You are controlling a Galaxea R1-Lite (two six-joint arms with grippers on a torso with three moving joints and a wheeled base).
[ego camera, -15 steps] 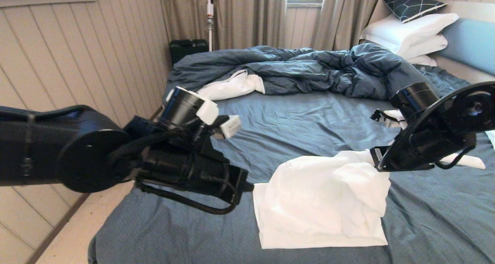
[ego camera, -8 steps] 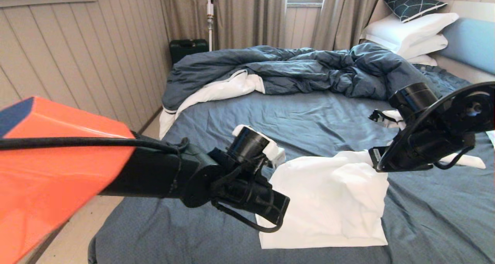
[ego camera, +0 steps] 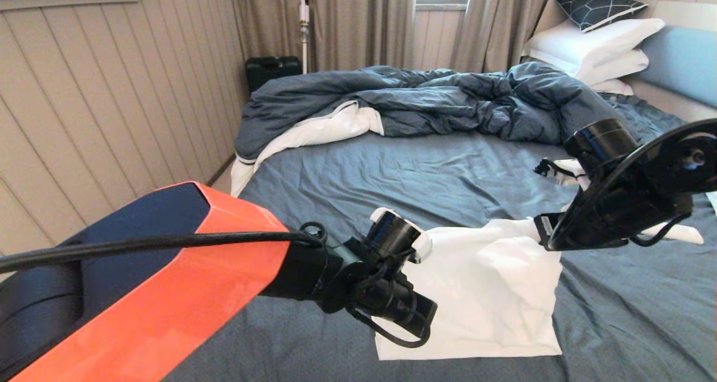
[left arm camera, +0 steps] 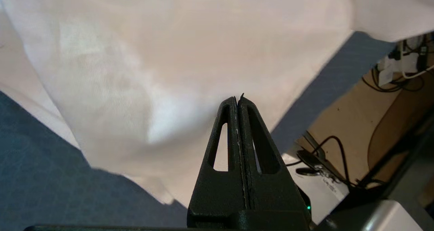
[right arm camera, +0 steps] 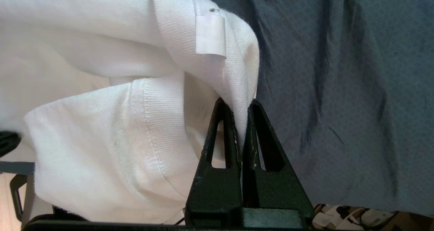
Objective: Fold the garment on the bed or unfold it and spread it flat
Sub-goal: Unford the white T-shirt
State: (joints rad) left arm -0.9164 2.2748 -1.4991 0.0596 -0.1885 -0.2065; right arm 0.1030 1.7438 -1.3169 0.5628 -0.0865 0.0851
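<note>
The white garment [ego camera: 482, 292] lies bunched on the near part of the bed [ego camera: 420, 169], its far right corner lifted into a peak. My right gripper [right arm camera: 242, 104] is shut on the ribbed neck piece [right arm camera: 234, 82] and holds that peak a little above the dark sheet; in the head view it sits at the garment's upper right [ego camera: 540, 226]. My left gripper [left arm camera: 238, 97] is shut with nothing in it and hovers over the garment's left part [left arm camera: 142, 71]. In the head view the left wrist [ego camera: 392, 239] covers its fingers.
A rumpled dark blue duvet [ego camera: 437, 99] with white lining [ego camera: 330, 127] fills the far side of the bed. White pillows [ego camera: 594, 46] and the blue headboard [ego camera: 680, 63] are at the far right. A black case [ego camera: 273, 68] stands by the wall. The bed's near edge and floor cables [left arm camera: 339, 176] show at the right in the left wrist view.
My left arm has swung in from the left and come down to the garment's left side. The right gripper has held the lifted neck piece in place.
</note>
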